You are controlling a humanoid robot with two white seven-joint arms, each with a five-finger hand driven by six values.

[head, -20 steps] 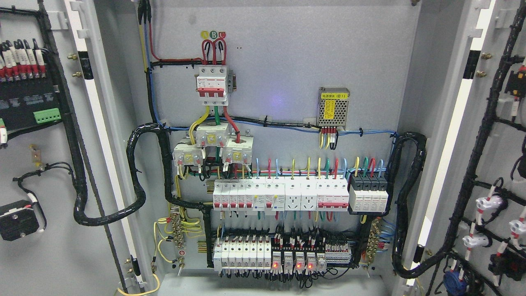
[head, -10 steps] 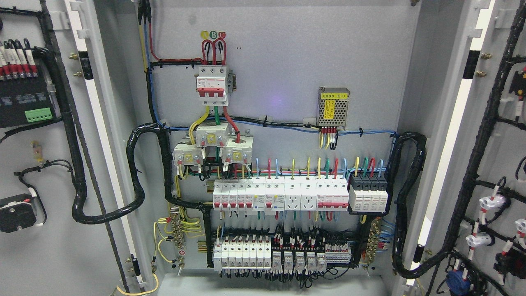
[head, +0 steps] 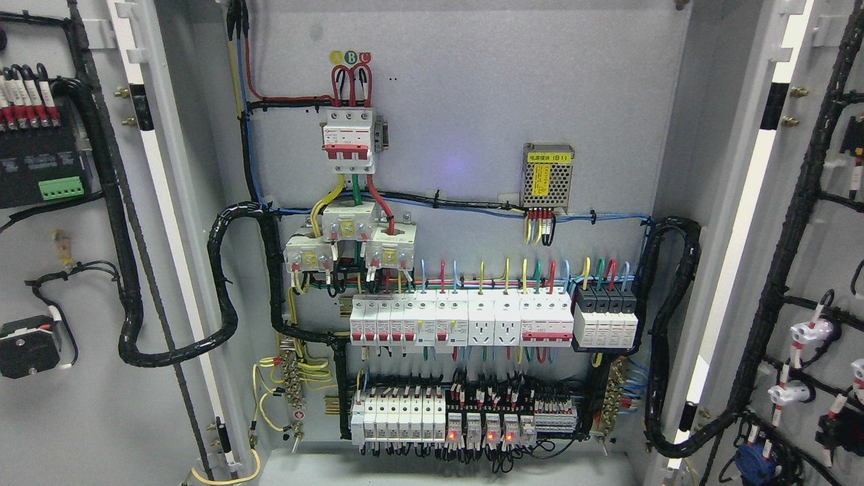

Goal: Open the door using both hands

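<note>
From my head camera I see neither hand, so I cannot tell how the fingers stand. Both cabinet doors stand swung wide, their long axes vertical: the left door [head: 81, 405] shows its wired inner face at the picture's left, the right door [head: 820, 256] likewise at the right. Between them the back panel [head: 472, 101] faces me. A perforated metal power module [head: 548, 177] bears a yellow label whose print I read only as "(B1)". Three round tags above the red-and-white main breaker [head: 349, 133] read, middle one, "B". Small red lights glow on the bottom relay row [head: 489, 428].
</note>
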